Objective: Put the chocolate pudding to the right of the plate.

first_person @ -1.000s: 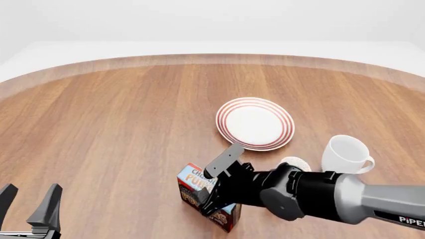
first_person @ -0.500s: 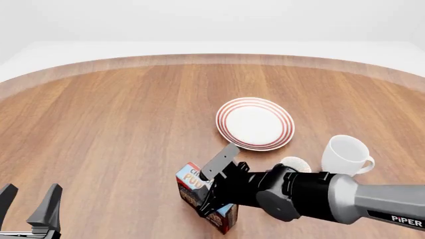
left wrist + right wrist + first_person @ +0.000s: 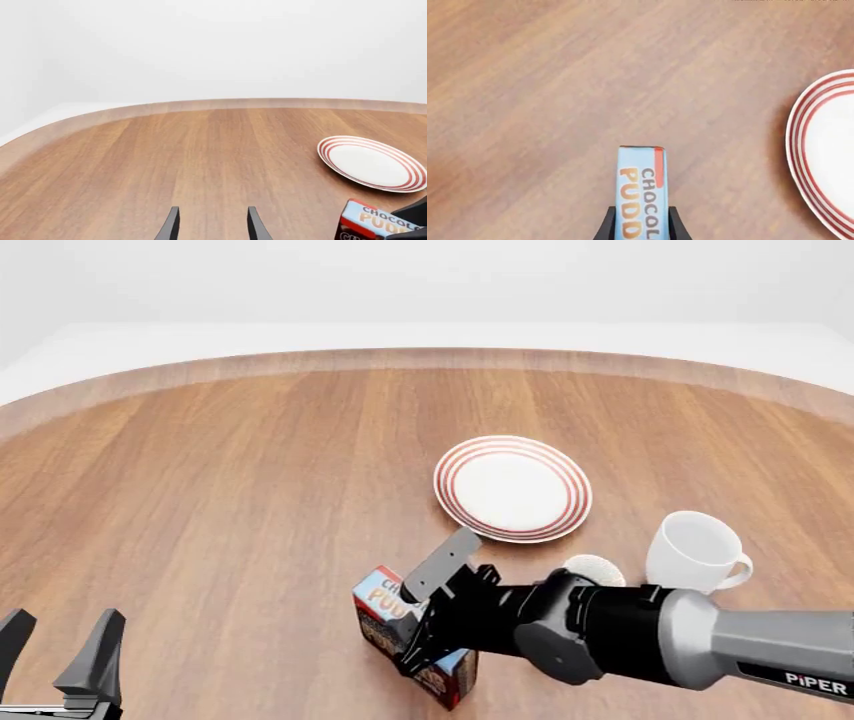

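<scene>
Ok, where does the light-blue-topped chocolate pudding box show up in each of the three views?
Front view: the light-blue-topped cardboard chocolate pudding box sits low, centre, partly hidden by the right pincer.
Left wrist view: bottom right corner, cut by the frame edge.
Right wrist view: bottom centre, clamped between the two dark fingers.
Shared landmark: the round white plate with red rings, beside the box in every view.

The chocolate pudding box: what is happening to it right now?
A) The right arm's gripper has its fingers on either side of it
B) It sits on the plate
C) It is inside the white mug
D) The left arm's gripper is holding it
A: in the right wrist view the chocolate pudding box stands between the right gripper fingers, apart from the plate; the left gripper hangs open, well away.
</scene>
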